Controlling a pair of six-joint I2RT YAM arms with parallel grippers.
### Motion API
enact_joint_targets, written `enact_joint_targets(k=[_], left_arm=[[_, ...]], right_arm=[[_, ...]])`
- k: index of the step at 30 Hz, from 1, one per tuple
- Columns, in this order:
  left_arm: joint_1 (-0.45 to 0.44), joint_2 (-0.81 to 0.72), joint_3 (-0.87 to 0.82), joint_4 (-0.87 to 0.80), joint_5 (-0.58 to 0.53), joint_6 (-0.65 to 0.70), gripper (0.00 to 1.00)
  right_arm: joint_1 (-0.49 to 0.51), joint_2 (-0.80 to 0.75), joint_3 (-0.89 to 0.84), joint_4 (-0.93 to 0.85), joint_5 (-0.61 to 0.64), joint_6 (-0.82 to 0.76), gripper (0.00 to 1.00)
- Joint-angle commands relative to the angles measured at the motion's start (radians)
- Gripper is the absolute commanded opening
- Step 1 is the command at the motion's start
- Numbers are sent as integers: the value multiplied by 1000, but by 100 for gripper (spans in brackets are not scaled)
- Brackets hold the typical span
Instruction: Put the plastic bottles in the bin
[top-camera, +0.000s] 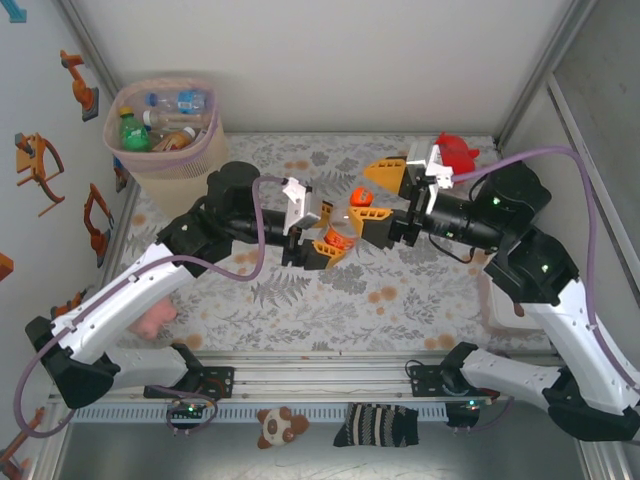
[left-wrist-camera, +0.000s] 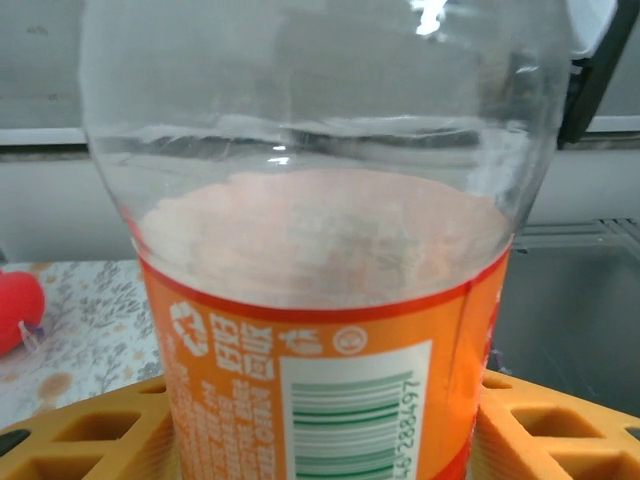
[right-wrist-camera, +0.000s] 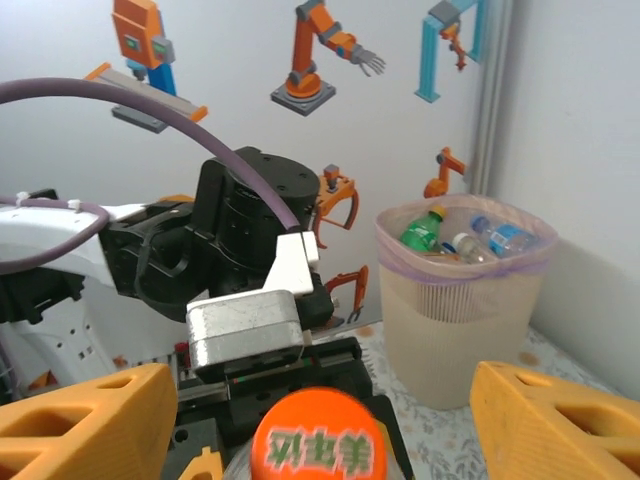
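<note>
A clear plastic bottle with an orange label (left-wrist-camera: 320, 390) and an orange cap (top-camera: 362, 197) hangs over the middle of the table. My left gripper (top-camera: 330, 232) is shut on its labelled body, one yellow finger (left-wrist-camera: 80, 435) pressed against each side. My right gripper (top-camera: 378, 198) is open, and its yellow fingers (right-wrist-camera: 560, 420) stand wide apart on either side of the cap (right-wrist-camera: 318, 440) without touching it. The beige bin (top-camera: 165, 165) with its pinkish bag stands in the far left corner. It holds a green bottle (top-camera: 133, 133) and clear bottles with blue labels (right-wrist-camera: 495, 238).
A red plush toy (top-camera: 455, 150) lies at the far right behind my right arm. A pink plush toy (top-camera: 155, 320) sits under my left arm. Walls close in the table on the left, back and right. A striped sock (top-camera: 375, 425) lies below the front rail.
</note>
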Motion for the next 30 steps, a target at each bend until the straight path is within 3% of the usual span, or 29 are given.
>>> enact_joint_targets(k=[1, 8, 12, 20, 23, 28, 30], left_arm=[[58, -42, 48, -34, -51, -59, 51], [176, -71, 104, -142, -303, -124, 49], [275, -67, 155, -204, -381, -179, 48], [511, -26, 205, -167, -472, -542, 40], [572, 21, 252, -190, -485, -622, 31], [643, 74, 278, -139, -514, -734, 34], [654, 86, 274, -113, -591, -804, 34]], right_arm=[[-4, -40, -1, -21, 105, -26, 78], [-4, -70, -19, -40, 149, -45, 78], [-4, -68, -20, -45, 154, -45, 78], [-5, -52, -26, -34, 151, -42, 78], [-4, -51, -28, -34, 158, -38, 78], [-4, -55, -35, -34, 160, -39, 78], [-4, -56, -41, -34, 165, -37, 78]])
